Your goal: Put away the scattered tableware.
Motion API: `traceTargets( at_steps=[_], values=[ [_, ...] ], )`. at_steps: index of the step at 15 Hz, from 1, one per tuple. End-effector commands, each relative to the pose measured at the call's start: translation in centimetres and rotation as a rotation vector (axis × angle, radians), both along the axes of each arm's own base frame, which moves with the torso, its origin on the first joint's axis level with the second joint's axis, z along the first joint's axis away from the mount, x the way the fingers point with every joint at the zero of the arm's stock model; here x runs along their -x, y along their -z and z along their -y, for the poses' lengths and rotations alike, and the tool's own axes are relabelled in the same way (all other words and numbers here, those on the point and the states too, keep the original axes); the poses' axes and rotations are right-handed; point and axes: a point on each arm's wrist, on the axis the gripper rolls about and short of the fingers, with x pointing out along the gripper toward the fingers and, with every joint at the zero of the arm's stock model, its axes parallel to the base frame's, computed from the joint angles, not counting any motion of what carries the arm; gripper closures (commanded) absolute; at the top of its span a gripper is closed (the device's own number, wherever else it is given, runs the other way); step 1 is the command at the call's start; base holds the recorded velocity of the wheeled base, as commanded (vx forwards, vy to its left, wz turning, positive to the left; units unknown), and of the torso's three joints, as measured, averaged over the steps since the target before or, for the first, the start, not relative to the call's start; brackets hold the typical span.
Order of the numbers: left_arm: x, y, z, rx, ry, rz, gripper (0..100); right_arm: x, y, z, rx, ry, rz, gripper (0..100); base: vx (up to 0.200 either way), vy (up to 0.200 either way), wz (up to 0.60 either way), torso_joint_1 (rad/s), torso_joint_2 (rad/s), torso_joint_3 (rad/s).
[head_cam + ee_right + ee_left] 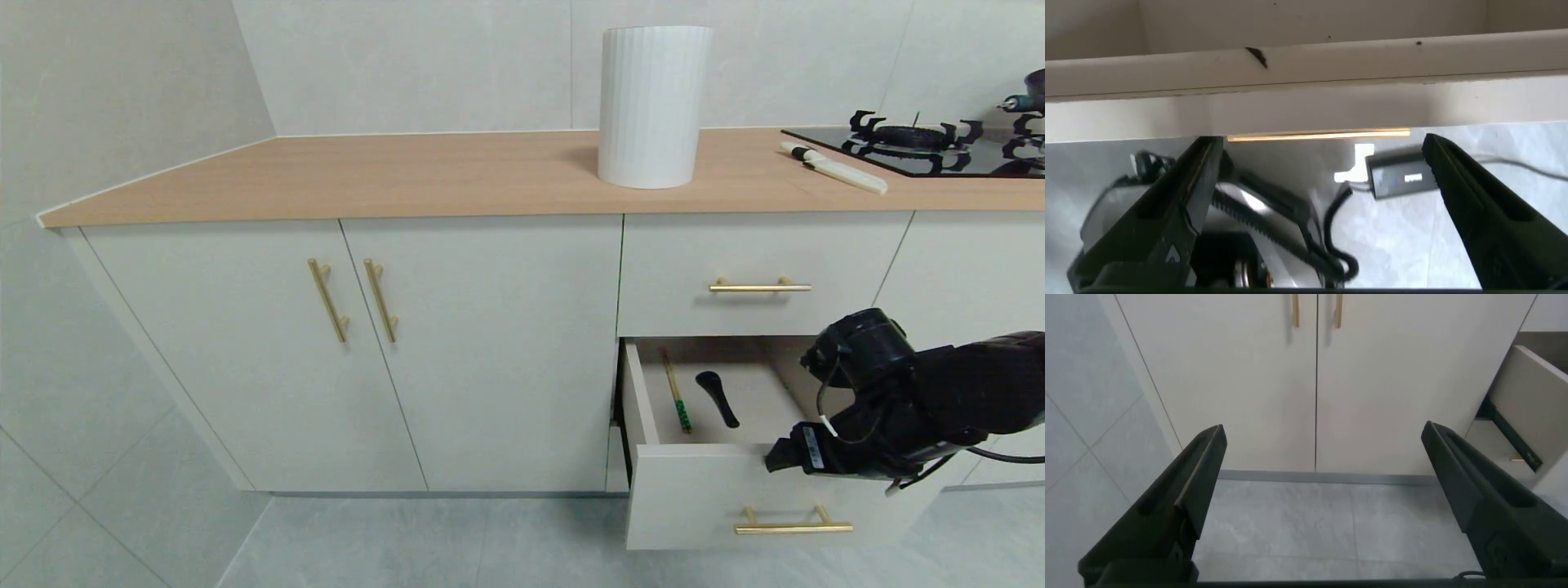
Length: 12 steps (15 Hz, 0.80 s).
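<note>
Chopsticks (676,392) and a black spoon (717,398) lie side by side on the floor of the open drawer (702,498), the chopsticks nearer its left wall and both pointing front to back. Nearest of all, the right gripper (1319,151) sits at the top edge of the drawer's front panel, above the gold handle (792,527). Its fingers are spread wide with nothing between them. The left gripper (1323,437) is low and to the left of the drawer, facing the closed double doors (351,351); it too is wide open and empty.

Directly above the open drawer is a closed one (759,261). Higher and farther back runs the wooden counter (408,175), where a white ribbed cylinder (651,106) stands upright over the drawer's left side. To its right lies a pale knife (833,167), just beside the black gas hob (922,143).
</note>
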Motion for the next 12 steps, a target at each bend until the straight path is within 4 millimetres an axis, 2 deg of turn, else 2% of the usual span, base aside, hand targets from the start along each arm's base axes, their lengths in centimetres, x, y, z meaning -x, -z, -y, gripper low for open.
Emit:
traceTargets(
  at_steps=[1, 8, 12],
  values=[
    [0.0, 0.0, 0.0, 0.001, -0.001, -0.001, 0, -1.6, 0.7, -0.4, 0.005, -0.007, -0.006, 0, 0.0, 0.0, 0.0, 0.0, 0.0, 0.0],
    [0.0, 0.0, 0.0, 0.001, 0.0, -0.001, 0, -6.0, 0.0, -0.4, 0.021, -0.035, 0.076, 0, 0.0, 0.0, 0.0, 0.0, 0.0, 0.0],
    [0.0, 0.0, 0.0, 0.001, -0.001, 0.0, 0, -8.0, 1.1, -0.6, 0.021, -0.031, 0.076, 0, 0.0, 0.0, 0.0, 0.0, 0.0, 0.0]
  ],
)
